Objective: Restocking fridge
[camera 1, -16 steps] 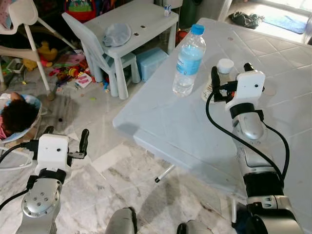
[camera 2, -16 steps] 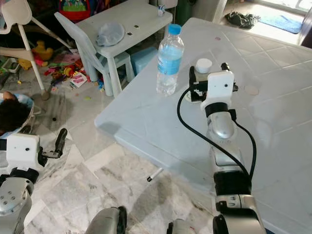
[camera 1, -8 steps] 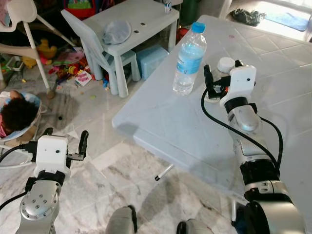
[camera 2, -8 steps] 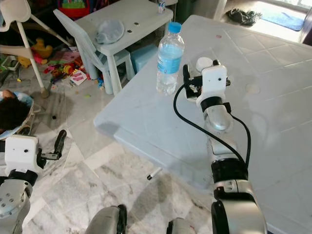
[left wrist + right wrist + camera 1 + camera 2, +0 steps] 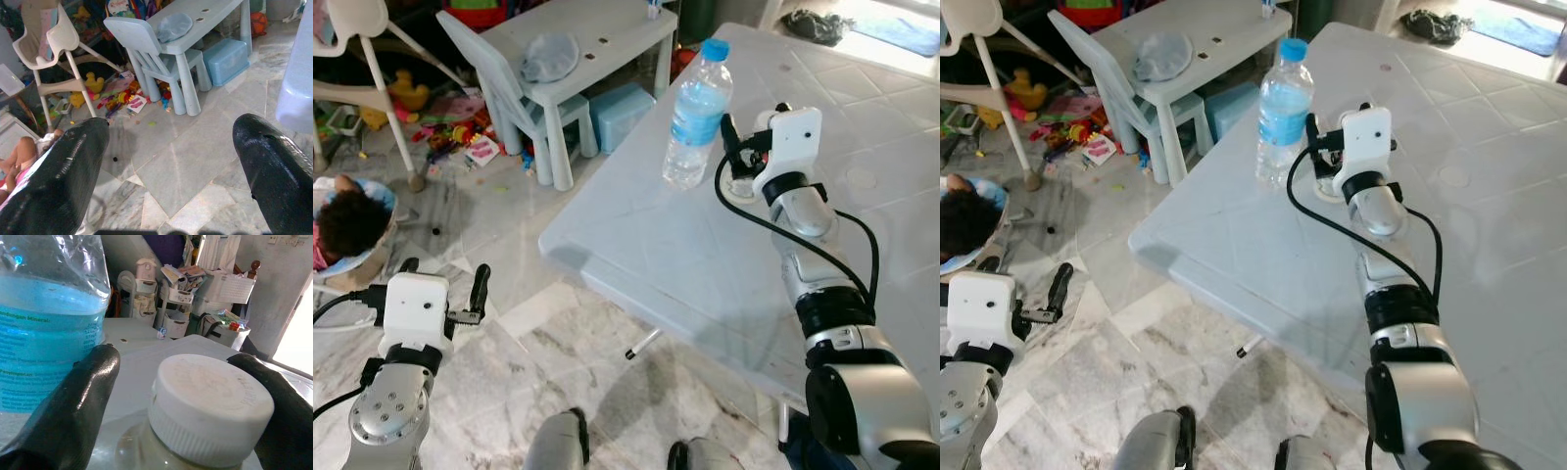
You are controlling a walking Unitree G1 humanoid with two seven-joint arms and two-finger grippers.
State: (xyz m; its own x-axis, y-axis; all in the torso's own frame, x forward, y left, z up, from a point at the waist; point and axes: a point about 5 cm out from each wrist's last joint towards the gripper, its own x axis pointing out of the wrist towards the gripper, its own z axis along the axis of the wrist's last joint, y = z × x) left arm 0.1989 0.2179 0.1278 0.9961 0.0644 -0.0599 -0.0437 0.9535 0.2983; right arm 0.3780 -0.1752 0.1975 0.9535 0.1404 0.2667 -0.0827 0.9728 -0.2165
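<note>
A clear water bottle [image 5: 697,117] with a blue cap and blue label stands near the corner of the pale blue table [image 5: 656,245]. Just to its right is a small jar with a white screw cap [image 5: 210,401]. My right gripper [image 5: 751,132] is at that jar, open, one black finger [image 5: 73,401] on each side of the cap, and the bottle [image 5: 49,323] stands close beside it. My left gripper [image 5: 445,266] hangs open over the marble floor, left of the table, holding nothing.
A child's table [image 5: 597,39] and chair [image 5: 480,59] stand beyond the table's corner, with a blue bin [image 5: 617,103] under them. Further left there is a high chair [image 5: 362,49], scattered toys [image 5: 460,147], and a person's head [image 5: 347,220] low on the floor.
My right gripper has moved forward along the table, and its fingers now straddle the jar's cap. The left arm has stayed where it was.
</note>
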